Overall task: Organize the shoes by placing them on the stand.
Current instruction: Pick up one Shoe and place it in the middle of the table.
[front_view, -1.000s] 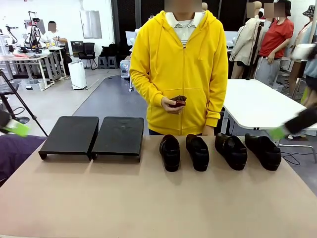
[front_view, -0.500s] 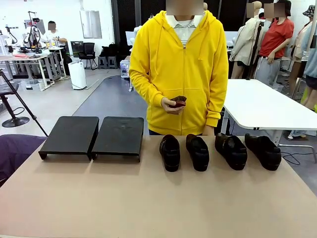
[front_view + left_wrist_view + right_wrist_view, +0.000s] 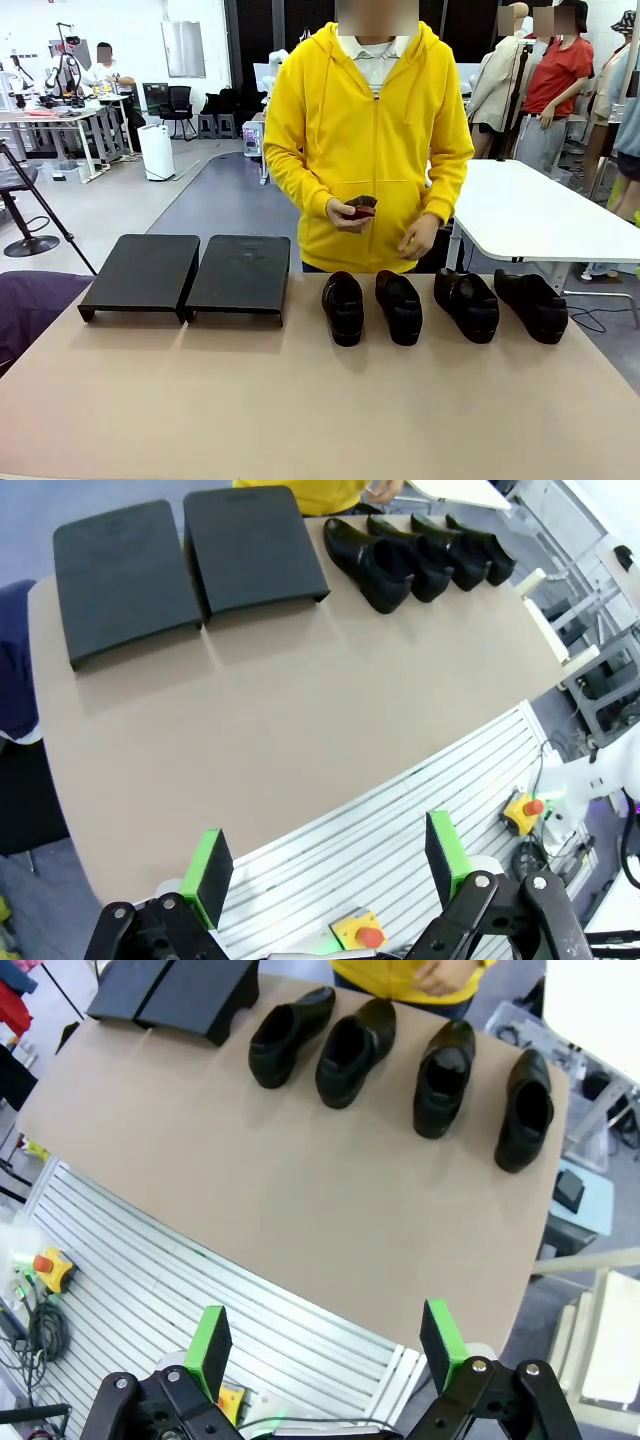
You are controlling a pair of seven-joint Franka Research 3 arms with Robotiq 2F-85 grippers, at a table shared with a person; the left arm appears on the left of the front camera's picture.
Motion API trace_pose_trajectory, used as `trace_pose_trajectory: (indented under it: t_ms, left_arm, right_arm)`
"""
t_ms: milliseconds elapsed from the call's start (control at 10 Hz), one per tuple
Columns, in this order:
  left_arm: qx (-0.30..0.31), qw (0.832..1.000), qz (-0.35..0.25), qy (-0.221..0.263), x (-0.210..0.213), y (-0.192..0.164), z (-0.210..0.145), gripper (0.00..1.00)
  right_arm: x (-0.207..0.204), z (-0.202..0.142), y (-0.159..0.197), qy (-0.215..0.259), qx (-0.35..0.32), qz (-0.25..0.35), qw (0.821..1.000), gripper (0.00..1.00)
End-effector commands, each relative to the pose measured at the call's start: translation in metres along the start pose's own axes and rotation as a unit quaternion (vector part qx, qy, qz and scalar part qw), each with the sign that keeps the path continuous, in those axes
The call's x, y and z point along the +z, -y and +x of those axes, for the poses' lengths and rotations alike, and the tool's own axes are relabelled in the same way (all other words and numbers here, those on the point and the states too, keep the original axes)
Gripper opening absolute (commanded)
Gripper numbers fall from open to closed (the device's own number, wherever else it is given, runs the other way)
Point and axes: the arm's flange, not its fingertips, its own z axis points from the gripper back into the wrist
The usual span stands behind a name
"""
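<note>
Four black glossy shoes are lined up side by side on the tan table, in its right half near the far edge. Two low black stands are set side by side, touching, just left of the row. The nearest shoe is parted from the right-hand stand by a narrow strip of tabletop.

Directly behind the shoes a person in a yellow hoodie is stationed at the far edge. A small dark object is held in one hand, and the other hand is held low, just behind the middle of the row. A purple cloth is seen at the table's left end, and a white table behind on the right.

The left gripper and the right gripper are held high over the slatted metal surface at the near edge, each with its green pads spread wide apart, well away from shoes and stands.
</note>
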Motion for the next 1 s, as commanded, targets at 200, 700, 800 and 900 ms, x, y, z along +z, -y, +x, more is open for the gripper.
trace_pose_trajectory:
  t_ms: [200,700,800,900]
  left_arm:
    - [-0.005,1.0,-0.01,0.002,0.002,-0.001,-0.001,1.0]
    - [-0.005,1.0,-0.01,0.002,0.002,-0.001,-0.001,1.0]
    - [-0.005,1.0,-0.01,0.002,0.002,-0.001,-0.001,1.0]
    - [-0.005,1.0,-0.01,0.002,0.002,-0.001,-0.001,1.0]
  right_arm:
    - [0.0,0.0,0.0,0.002,0.011,0.011,1.0,1.0]
    - [-0.047,0.057,-0.008,-0.022,-0.02,-0.024,0.999,1.0]
    - [-0.073,0.078,-0.013,-0.037,-0.013,-0.02,0.999,1.0]
    - [-0.095,0.096,-0.019,-0.048,-0.013,-0.034,0.998,1.0]
